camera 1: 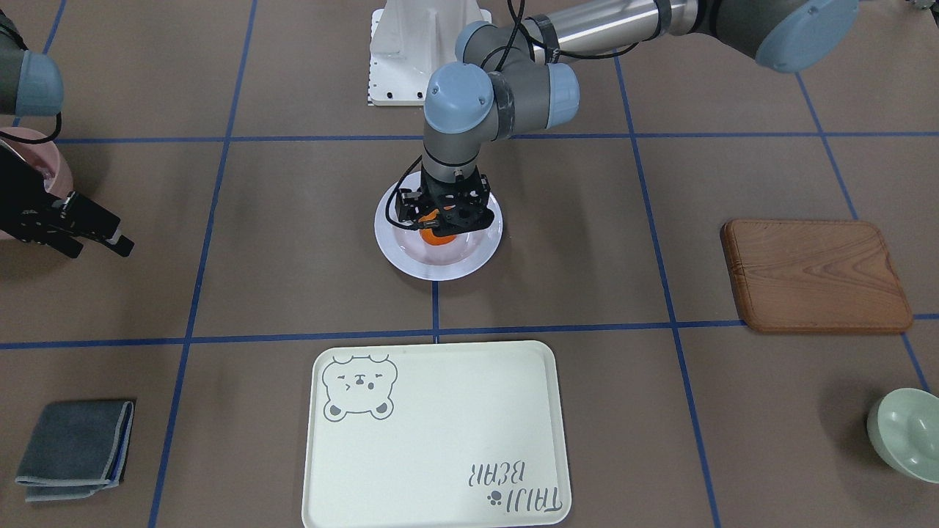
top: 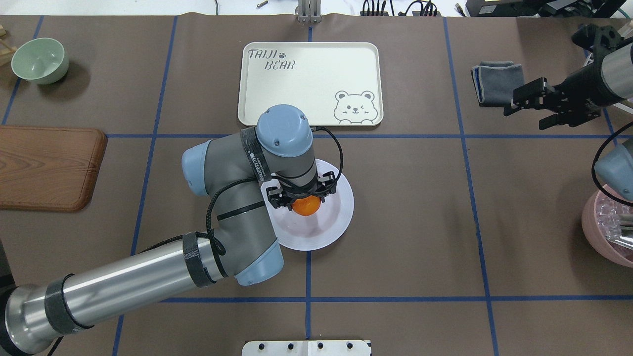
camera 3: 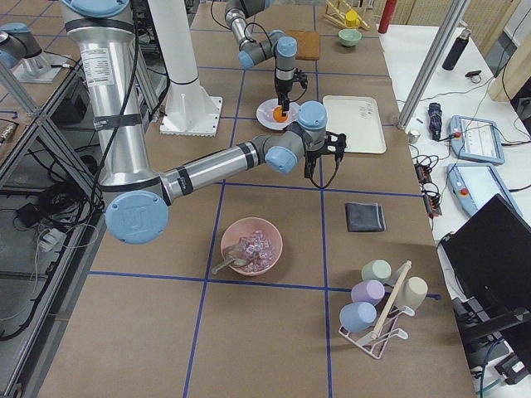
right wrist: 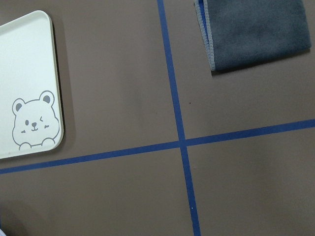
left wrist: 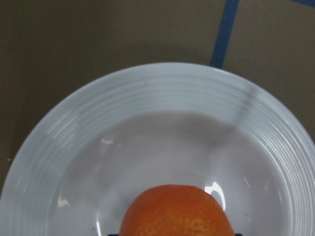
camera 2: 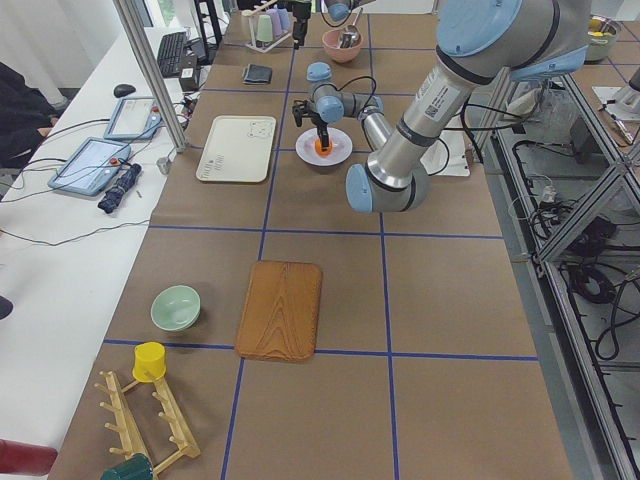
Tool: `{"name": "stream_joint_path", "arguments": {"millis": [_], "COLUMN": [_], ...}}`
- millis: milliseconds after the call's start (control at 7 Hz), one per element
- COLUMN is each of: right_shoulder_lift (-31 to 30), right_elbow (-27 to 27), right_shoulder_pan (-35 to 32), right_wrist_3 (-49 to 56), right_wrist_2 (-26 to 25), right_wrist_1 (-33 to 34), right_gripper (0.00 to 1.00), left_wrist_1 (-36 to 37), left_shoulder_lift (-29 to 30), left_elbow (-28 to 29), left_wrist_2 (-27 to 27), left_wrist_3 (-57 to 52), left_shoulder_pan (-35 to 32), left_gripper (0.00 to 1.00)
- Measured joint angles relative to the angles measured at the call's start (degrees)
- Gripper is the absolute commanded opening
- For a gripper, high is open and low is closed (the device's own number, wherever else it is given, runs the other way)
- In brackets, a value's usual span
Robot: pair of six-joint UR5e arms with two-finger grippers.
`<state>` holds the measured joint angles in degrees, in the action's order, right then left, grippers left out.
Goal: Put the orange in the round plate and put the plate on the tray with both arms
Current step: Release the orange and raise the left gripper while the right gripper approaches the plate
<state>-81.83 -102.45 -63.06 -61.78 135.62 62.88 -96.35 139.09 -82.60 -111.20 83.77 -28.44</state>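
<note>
The orange sits low over the basin of the round white plate at the table's centre. My left gripper points straight down, opening around the orange, with a finger on either side of it. In the left wrist view the orange fills the bottom edge above the plate's ridged rim; I cannot tell whether it touches the plate. The cream tray with the bear drawing lies just beyond the plate. My right gripper hovers open and holds nothing at the far right, near the grey cloth.
A folded grey cloth lies right of the tray. The brown wooden board and a pale green bowl are on the left. A pink bowl holding clear pieces stands at the right edge.
</note>
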Motion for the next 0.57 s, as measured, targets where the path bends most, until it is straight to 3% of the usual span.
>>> {"name": "stream_joint_path", "arguments": {"millis": [286, 571], "right_shoulder_lift": [0.0, 0.03], "right_elbow": [0.0, 0.39], "right_shoulder_pan": [3.54, 11.74], "right_wrist_3": [-2.98, -13.41], "right_wrist_2": [-3.24, -11.32], "right_wrist_1": [-2.69, -11.69], "right_gripper": [1.0, 1.0], "left_wrist_1": [0.45, 5.11], "left_shoulder_lift": [-4.05, -9.93], "left_elbow": [-5.66, -14.4], "left_wrist_2": [0.27, -0.92], "left_wrist_3": [-4.63, -12.92], "left_shoulder_pan": [-3.39, -11.51], "left_gripper": [0.99, 0.99]}}
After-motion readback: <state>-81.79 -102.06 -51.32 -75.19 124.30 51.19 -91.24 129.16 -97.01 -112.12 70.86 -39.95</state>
